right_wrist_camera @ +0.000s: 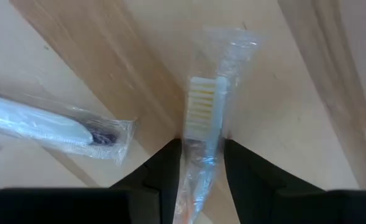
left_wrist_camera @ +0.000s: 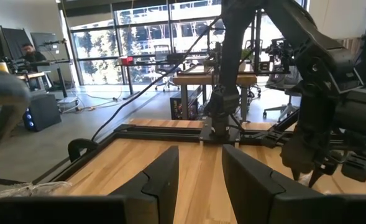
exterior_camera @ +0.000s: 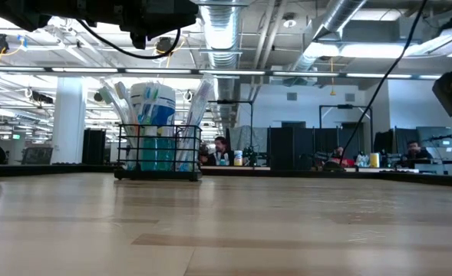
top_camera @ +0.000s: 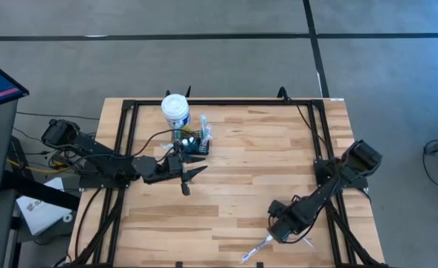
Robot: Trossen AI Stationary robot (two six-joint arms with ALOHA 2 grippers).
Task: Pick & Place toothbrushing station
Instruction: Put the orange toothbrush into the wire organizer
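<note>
On the left of the high view we see the left arm reaching in over the table (top_camera: 233, 193), its left gripper (top_camera: 191, 176) hovering just in front of the caddy (top_camera: 193, 143); its jaws stand apart with nothing between them, and the left wrist view shows bare wood, the right arm and the room past the two fingers (left_wrist_camera: 161, 180)

The caddy sits toward the back of the table, left of centre, upright, with wrapped toothbrushes (top_camera: 204, 128) standing in its slots. A white tub (top_camera: 175, 110) with a blue label stands just behind it, touching or nearly so. From the low view we see the caddy (exterior_camera: 158, 156) as a black wire frame resting flat on the wood, brushes (exterior_camera: 199, 100) fanning out of its top and the tub (exterior_camera: 152, 103) rising behind it. Part of the left arm hangs above it at the top edge there

Further right, near the front edge, the right arm bends down to the table. Its right gripper (top_camera: 278, 232) is low over a wrapped toothbrush (top_camera: 254, 250) lying flat. In the right wrist view we see the jaws apart, straddling that brush (right_wrist_camera: 202, 118), whose white bristle head points away from the fingers (right_wrist_camera: 164, 165); we cannot tell whether the fingers touch the wrapper. A second wrapped item (right_wrist_camera: 52, 127), pale with a dark end, lies beside it, apart from the jaws
</note>
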